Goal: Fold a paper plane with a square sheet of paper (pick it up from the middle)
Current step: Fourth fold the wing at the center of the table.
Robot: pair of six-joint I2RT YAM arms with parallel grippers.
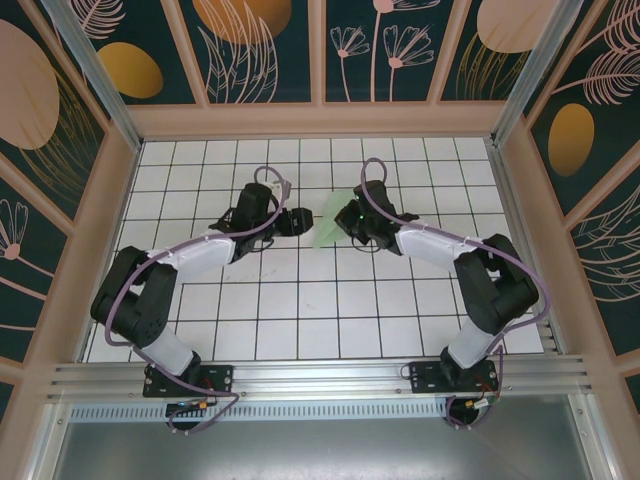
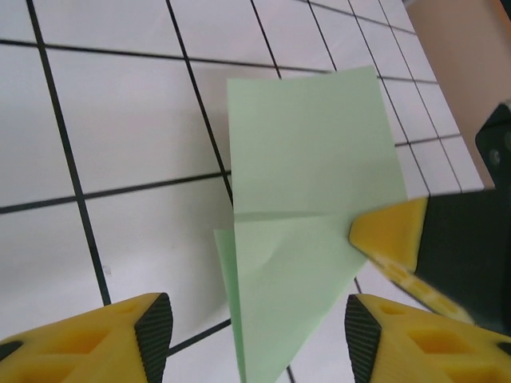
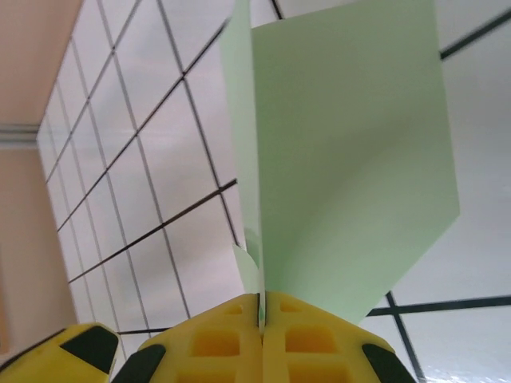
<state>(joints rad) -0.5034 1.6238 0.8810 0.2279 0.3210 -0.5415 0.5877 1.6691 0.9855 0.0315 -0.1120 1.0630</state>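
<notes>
The sheet of paper (image 1: pixel 326 222) is pale mint green, folded along a centre crease and tapering to a point. It stands on edge above the white grid table, between the two grippers. My right gripper (image 3: pixel 262 315) is shut on the paper's (image 3: pixel 351 159) lower edge, its yellow fingers pressed together with the paper pinched between them. My left gripper (image 2: pixel 257 331) is open, its black-padded fingers either side of the paper's (image 2: pixel 311 175) pointed end without touching it. A yellow fingertip of the right gripper (image 2: pixel 390 230) grips the fold from the right. In the top view, left gripper (image 1: pixel 303 222) and right gripper (image 1: pixel 343 222) face each other.
The white gridded table (image 1: pixel 300 300) is fenced by wooden walls at the back (image 1: pixel 320 120) and both sides. An aluminium rail (image 1: pixel 320 375) carries the arm bases at the near edge. One fingertip of the left gripper (image 3: pixel 76 351) shows low in the right wrist view.
</notes>
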